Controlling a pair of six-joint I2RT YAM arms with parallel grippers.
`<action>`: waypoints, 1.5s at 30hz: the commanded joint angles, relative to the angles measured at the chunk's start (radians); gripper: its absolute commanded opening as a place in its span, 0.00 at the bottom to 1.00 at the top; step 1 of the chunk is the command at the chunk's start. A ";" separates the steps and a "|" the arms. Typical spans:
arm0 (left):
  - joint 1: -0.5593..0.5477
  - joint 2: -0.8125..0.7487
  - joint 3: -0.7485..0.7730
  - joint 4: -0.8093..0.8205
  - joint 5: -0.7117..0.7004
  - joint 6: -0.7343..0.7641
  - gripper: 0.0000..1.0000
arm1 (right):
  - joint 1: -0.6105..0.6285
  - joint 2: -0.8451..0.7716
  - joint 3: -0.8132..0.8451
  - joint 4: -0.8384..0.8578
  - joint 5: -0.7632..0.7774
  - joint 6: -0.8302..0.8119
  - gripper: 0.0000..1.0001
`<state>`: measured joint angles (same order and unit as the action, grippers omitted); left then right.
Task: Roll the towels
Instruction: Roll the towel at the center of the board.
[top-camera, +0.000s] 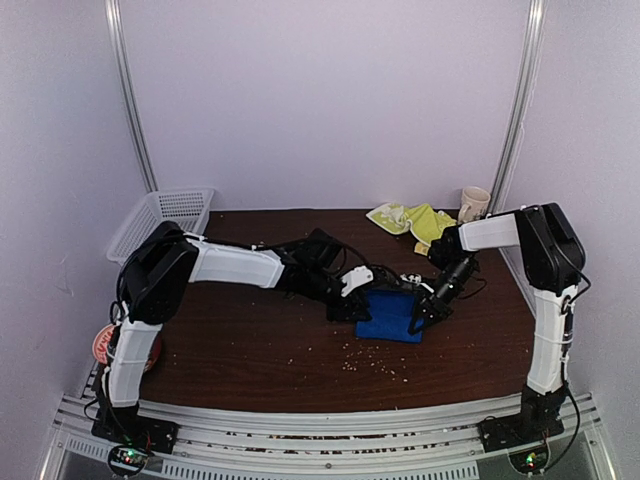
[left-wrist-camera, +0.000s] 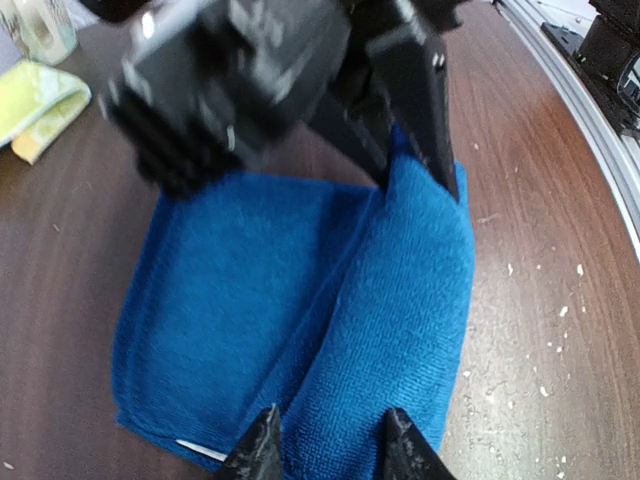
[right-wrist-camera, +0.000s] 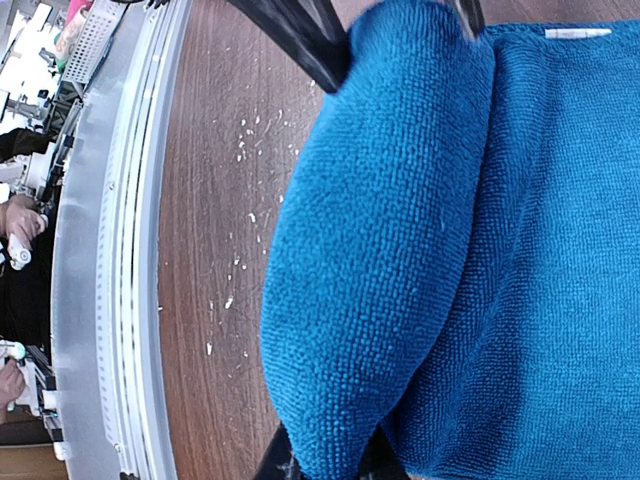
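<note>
Blue towel: it lies in the middle of the table, partly rolled. A fat roll runs along the side nearest the arms, and the rest lies flat.
Left gripper: your two fingers sit on each side of one end of the roll but are part open, not squeezing it.
Right gripper: it is pinched tight on the other end of the roll, so that end cannot spring open.
Why both ends: a soft towel likely goes crooked if you turn only one end, so I think the two grippers are there to keep the roll straight.
Yellow-green towel: it lies crumpled at the far edge, near the cup and well apart from both grippers. It is not rolled yet.
How far along: not half done, I think — the flat part of the blue towel still needs rolling.
Watch out: the thick cloth could slip out of your thin fingers.
</note>
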<state>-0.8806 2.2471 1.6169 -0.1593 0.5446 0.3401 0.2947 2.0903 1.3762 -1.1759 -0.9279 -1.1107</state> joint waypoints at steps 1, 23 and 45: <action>0.008 0.043 0.017 -0.001 0.034 -0.072 0.34 | -0.005 0.027 0.016 -0.017 0.003 0.030 0.09; 0.012 0.094 0.056 -0.088 -0.107 -0.191 0.00 | -0.054 -0.058 0.040 0.119 0.132 0.197 0.48; 0.012 0.042 -0.052 -0.029 -0.196 -0.324 0.00 | -0.053 -0.445 -0.241 0.454 0.270 0.017 0.63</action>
<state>-0.8787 2.2841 1.6093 -0.1253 0.4381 0.0608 0.2462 1.7576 1.2388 -0.8936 -0.7101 -1.0233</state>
